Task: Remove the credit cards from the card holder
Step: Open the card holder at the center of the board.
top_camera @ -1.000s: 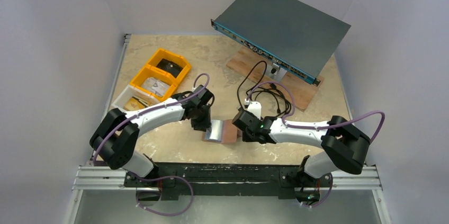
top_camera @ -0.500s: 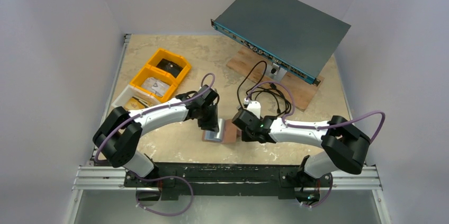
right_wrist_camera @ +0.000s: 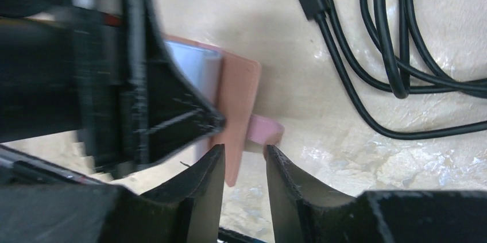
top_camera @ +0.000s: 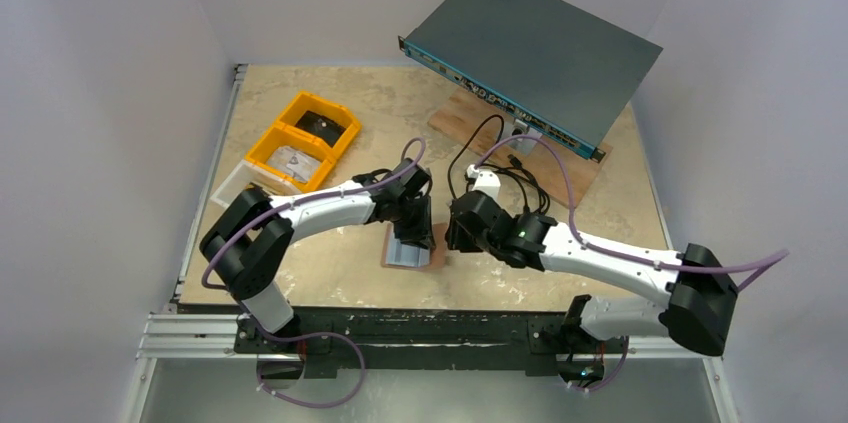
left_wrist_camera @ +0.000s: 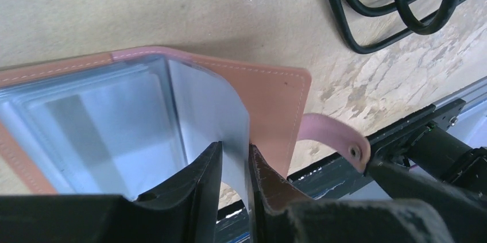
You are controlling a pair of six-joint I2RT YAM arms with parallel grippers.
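I cannot make out any credit cards on their own. The small tan-brown leather card holder (left_wrist_camera: 270,99) lies open on the beige tabletop (top_camera: 330,273), between my two arms. From above, my left arm's hand covers much of it. Inside it are pale blue-grey layers, but they blur together, so I cannot count them.

My left fingers (left_wrist_camera: 207,174) are clenched on one bent blue-grey leaf of the card holder. I cannot tell if a card sits in that leaf. My right fingers (right_wrist_camera: 207,180) are let go, with a gap and nothing in it. They sit just beside the pink strap (right_wrist_camera: 265,130), which has one round snap stud (left_wrist_camera: 354,151).

I count one card holder, two yellow plastic bins (top_camera: 262,148), one pale bin (top_camera: 228,186) partly cut off by my left arm, one dark grey flat metal box (top_camera: 535,48) and a bunch of black cables (right_wrist_camera: 396,53).
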